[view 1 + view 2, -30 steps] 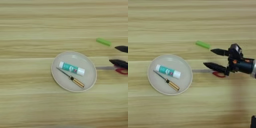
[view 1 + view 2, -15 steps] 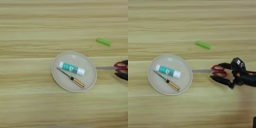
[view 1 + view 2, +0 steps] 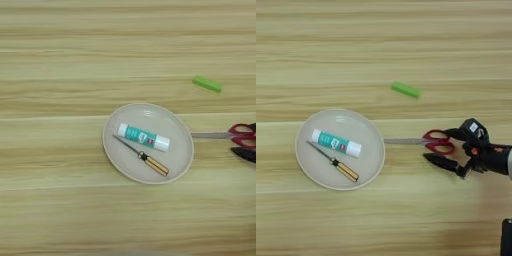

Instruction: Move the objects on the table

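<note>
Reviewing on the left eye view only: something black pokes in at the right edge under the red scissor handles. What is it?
Observer: One black finger of the right tool; the right eye view shows both fingers and the dark wrist.
Operator: Is it gripping the scissors?
Observer: No. The fingers are spread, one beside the upper handle loop, the other below the handles.
Operator: Where do the blades point?
Observer: Toward the plate, tips reaching its rim.

Even, bright, soft light; faint shadows; mild overall blur.
</note>
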